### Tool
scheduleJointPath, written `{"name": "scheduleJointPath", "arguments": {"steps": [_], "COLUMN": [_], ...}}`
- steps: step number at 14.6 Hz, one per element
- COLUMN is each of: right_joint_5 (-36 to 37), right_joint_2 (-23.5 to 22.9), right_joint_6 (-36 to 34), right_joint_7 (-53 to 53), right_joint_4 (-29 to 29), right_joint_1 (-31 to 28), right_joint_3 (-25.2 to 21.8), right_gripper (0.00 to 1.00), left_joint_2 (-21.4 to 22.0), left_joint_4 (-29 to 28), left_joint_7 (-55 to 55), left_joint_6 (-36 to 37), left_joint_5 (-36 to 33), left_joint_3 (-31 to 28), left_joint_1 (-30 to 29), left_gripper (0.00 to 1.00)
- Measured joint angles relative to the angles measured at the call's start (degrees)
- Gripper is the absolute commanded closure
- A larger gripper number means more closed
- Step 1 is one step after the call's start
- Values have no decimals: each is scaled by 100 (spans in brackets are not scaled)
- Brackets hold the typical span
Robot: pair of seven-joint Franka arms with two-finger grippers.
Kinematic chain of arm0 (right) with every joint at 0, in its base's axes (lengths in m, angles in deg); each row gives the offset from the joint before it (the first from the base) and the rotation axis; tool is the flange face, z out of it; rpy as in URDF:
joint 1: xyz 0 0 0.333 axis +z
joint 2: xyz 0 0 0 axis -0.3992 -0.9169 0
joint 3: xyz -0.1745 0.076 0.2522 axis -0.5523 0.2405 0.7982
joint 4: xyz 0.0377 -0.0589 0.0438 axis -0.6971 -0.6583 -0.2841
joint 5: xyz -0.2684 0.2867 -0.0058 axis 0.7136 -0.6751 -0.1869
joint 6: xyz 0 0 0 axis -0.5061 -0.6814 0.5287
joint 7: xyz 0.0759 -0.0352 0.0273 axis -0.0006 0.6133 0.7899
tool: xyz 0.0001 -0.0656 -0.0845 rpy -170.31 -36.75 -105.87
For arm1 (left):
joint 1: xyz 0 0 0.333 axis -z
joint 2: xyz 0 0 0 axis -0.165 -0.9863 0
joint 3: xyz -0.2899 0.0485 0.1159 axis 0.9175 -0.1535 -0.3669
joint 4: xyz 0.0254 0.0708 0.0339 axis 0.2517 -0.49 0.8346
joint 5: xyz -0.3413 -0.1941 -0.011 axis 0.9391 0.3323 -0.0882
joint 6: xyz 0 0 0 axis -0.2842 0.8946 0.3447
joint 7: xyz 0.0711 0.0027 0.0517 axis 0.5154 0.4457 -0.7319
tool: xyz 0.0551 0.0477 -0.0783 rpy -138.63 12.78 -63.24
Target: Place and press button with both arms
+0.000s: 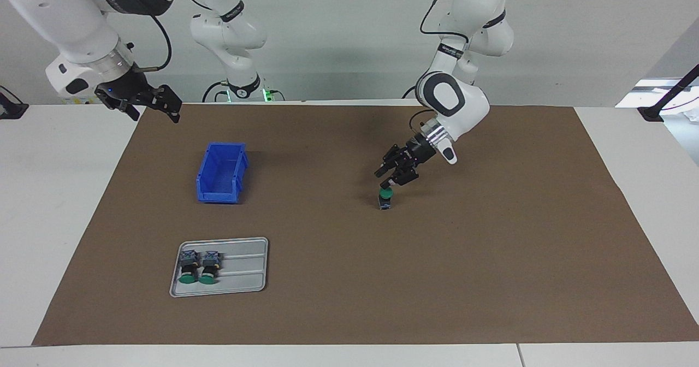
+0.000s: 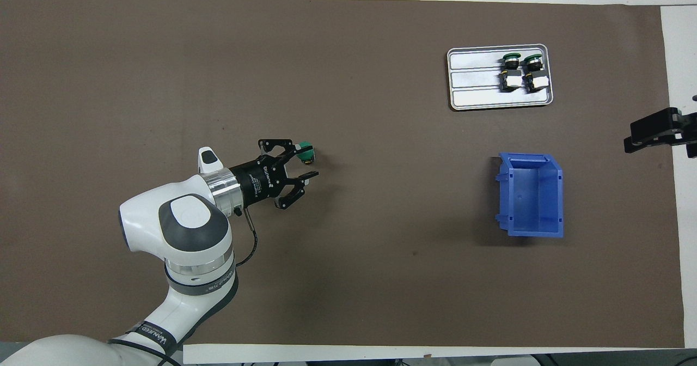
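Observation:
A green-capped button [image 1: 386, 198] stands upright on the brown mat, near the middle and toward the left arm's end. My left gripper [image 1: 385, 179] hangs tilted just above it, open, with its fingers moderately apart. In the overhead view one fingertip [image 2: 299, 148] of the left gripper [image 2: 306, 162] overlaps the button's cap [image 2: 307, 151]. Whether that fingertip touches the cap I cannot tell. My right gripper [image 1: 155, 110] waits open in the air over the mat's edge at the right arm's end, holding nothing. In the overhead view the right gripper [image 2: 630, 139] shows at the frame's edge.
A blue bin [image 1: 218, 195] [image 2: 558, 191] sits on the mat toward the right arm's end. A grey tray [image 1: 246, 268] [image 2: 474, 85] lies farther from the robots than the bin, and two more green-capped buttons [image 1: 199, 266] [image 2: 521, 71] lie in it.

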Motion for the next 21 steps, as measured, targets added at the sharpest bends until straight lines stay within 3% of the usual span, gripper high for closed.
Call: {"name": "scheduleJointPath", "arguments": {"steps": [9, 15, 18, 21], "right_joint_5": [0, 0, 0, 0], "right_joint_2": [0, 0, 0, 0], "right_joint_6": [0, 0, 0, 0], "right_joint_7": [0, 0, 0, 0], "right_joint_4": [0, 0, 0, 0], "right_joint_1": [0, 0, 0, 0], "right_joint_3": [0, 0, 0, 0], "right_gripper": [1, 1, 1, 1], "left_joint_2": [350, 414, 477, 548], "left_joint_4": [-113, -158, -150, 47], "left_joint_7": [-5, -22, -44, -668], "left_joint_6": [-50, -59, 189, 916], "left_joint_5": [-1487, -2980, -3969, -5547], "left_joint_3": [-32, -61, -67, -76], "left_joint_1": [-20, -127, -317, -587], "left_gripper": [54, 70, 77, 82]}}
